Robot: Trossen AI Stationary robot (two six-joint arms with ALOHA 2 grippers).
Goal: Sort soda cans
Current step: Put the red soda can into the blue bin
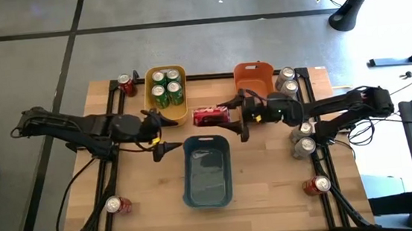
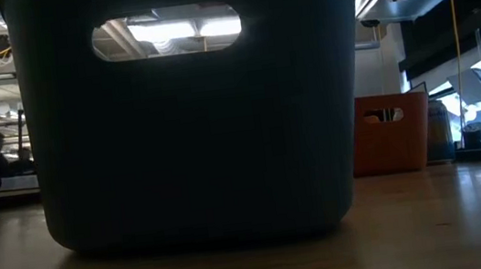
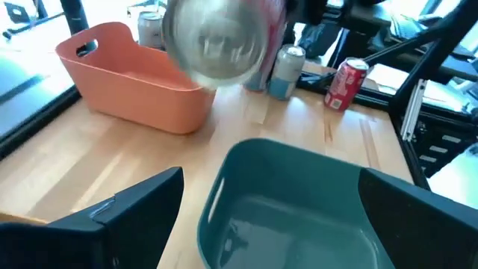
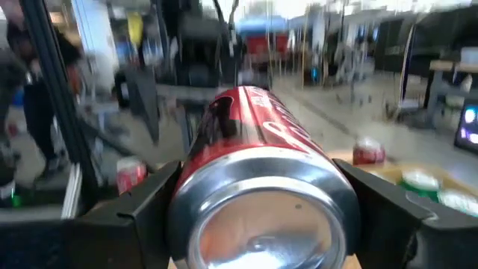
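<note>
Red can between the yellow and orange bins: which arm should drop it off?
Left. The right gripper is shut on the red metal soda can, held sideways beside the orange plastic bin; the left gripper is open to take it.

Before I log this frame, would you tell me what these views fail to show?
- Low view: the blue bin fills the picture and hides most of the cans and both hands.
- Orange bin: its inside is partly hidden in the left wrist view but looks empty from above.
- Right wrist view: the red can in the right hand blocks most of the table; the background is blurred.
- Left hand: empty.
</note>
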